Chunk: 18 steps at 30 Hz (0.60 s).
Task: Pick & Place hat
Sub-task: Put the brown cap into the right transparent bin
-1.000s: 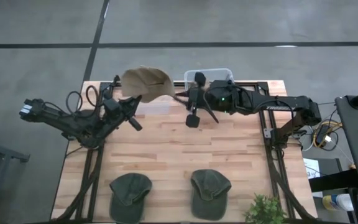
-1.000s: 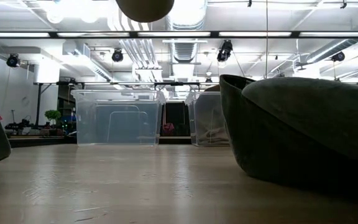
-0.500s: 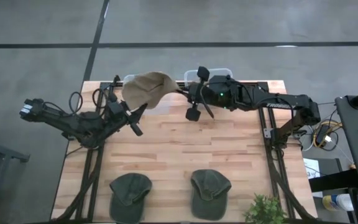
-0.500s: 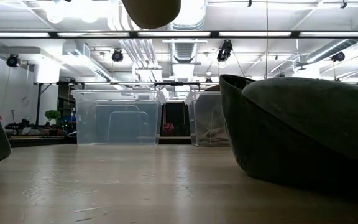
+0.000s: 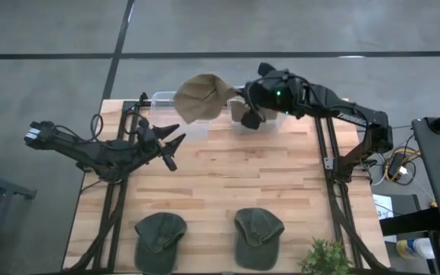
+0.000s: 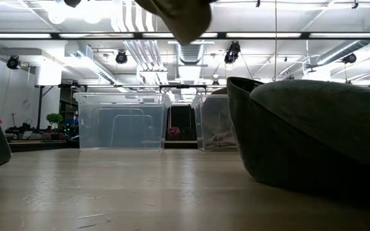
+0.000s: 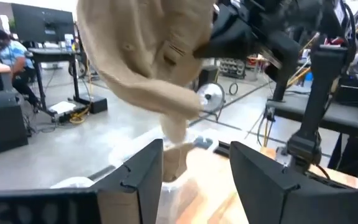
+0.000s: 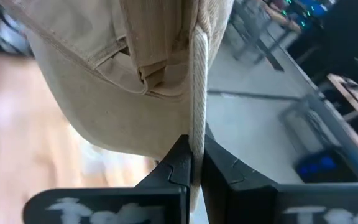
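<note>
A tan hat (image 5: 203, 95) hangs in the air over the table's far edge, above the clear bins; it also shows at the top of the low view (image 6: 180, 18). My right gripper (image 5: 241, 97) is shut on it at its right side. My left gripper (image 5: 171, 144) stands open, lower and to the hat's near left, with nothing between its fingers (image 7: 194, 171); the hat (image 7: 145, 56) hangs ahead of it. Two dark green hats (image 5: 160, 238) (image 5: 257, 235) lie crown up near the table's near edge. My right gripper pinches the hat's thin pale rim (image 8: 197, 134) between its two fingers, edge-on. The fingers come roughly level from the table's right. The hat is lifted clear, its crown (image 8: 104, 93) bulging away to one side of the fingers.
Two clear plastic bins (image 5: 166, 100) (image 5: 275, 107) stand at the table's far edge, below the tan hat. A small green plant (image 5: 325, 258) sits at the near right corner. Bare wood lies between the arms and the green hats.
My left gripper has opened, let go of the tan hat and drawn back a little toward the near edge. My right gripper, shut on the hat, has carried it up and toward the far right, so that it now hangs from that gripper alone.
</note>
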Each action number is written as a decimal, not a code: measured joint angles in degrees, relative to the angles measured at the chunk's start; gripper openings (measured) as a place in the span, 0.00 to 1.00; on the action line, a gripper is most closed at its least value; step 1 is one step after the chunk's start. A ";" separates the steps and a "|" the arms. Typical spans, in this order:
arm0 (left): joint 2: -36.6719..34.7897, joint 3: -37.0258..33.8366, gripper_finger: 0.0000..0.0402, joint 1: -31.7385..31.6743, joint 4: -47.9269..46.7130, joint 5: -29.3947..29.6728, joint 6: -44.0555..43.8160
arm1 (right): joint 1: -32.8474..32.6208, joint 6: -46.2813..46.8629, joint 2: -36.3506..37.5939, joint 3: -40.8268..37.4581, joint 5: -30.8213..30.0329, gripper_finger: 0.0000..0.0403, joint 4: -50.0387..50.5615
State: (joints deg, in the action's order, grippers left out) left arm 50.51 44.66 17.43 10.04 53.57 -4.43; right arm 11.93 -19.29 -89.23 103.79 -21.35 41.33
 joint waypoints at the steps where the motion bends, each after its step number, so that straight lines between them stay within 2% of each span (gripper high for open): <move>1: 0.27 0.00 0.44 0.00 -0.53 -0.04 -0.79 | 0.87 -0.91 0.02 0.52 -0.08 0.03 1.75; 8: 2.69 -0.94 0.44 0.02 -2.13 -5.15 -5.41 | 7.65 -5.00 0.02 1.04 -0.30 0.03 11.44; 18: 5.21 -1.86 0.44 0.02 -2.01 -5.28 -8.11 | 14.41 -8.90 -0.55 0.77 -1.24 0.03 20.52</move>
State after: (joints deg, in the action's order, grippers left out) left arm 55.72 42.81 17.45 8.03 48.30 -12.53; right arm 26.34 -28.19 -89.78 104.57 -22.59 61.85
